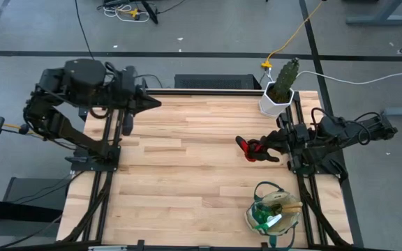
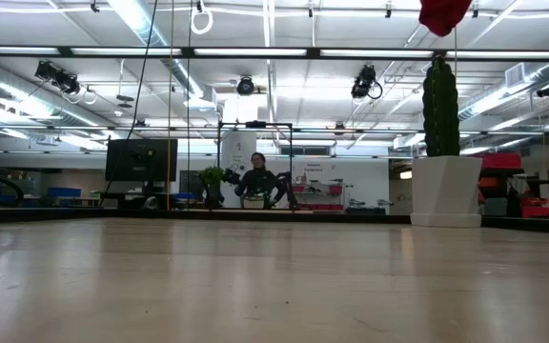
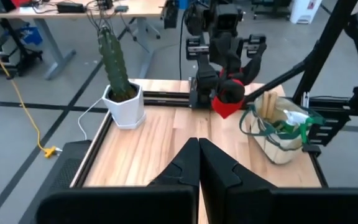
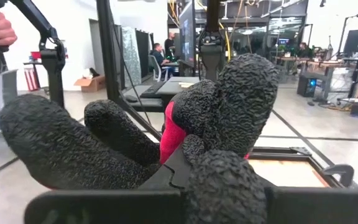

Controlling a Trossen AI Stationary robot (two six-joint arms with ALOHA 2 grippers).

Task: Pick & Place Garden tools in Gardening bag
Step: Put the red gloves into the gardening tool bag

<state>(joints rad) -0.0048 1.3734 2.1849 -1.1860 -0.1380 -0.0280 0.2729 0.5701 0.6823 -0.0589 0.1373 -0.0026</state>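
The red-and-black gloves (image 1: 251, 148) hang in the air over the table's right half, with my right gripper (image 1: 271, 145) shut on them. In the low view only their red lower tip (image 2: 443, 13) shows, well above the tabletop. The gardening bag (image 1: 273, 213) stands on its base at the near right. A green-and-white spray bottle (image 1: 266, 220) and a wooden handle (image 1: 285, 206) stick out of it. My left gripper (image 1: 149, 103) is shut, holds nothing, and is raised over the far left of the table. My right gripper pinches the bunched gloves between its two fingers, at the red part (image 4: 171, 138) between the black textured glove fingers (image 4: 241, 93). Its fingers come in level from the table's right. The gloves stick out past the fingertips toward the table's left, lifted clear of the table.
A green cactus (image 1: 287, 72) in a white hexagonal pot (image 1: 273, 102) stands at the far right edge, just beyond my right arm. Bare wood fills the table's middle and left (image 1: 180, 174). People sit in the room beyond the table.
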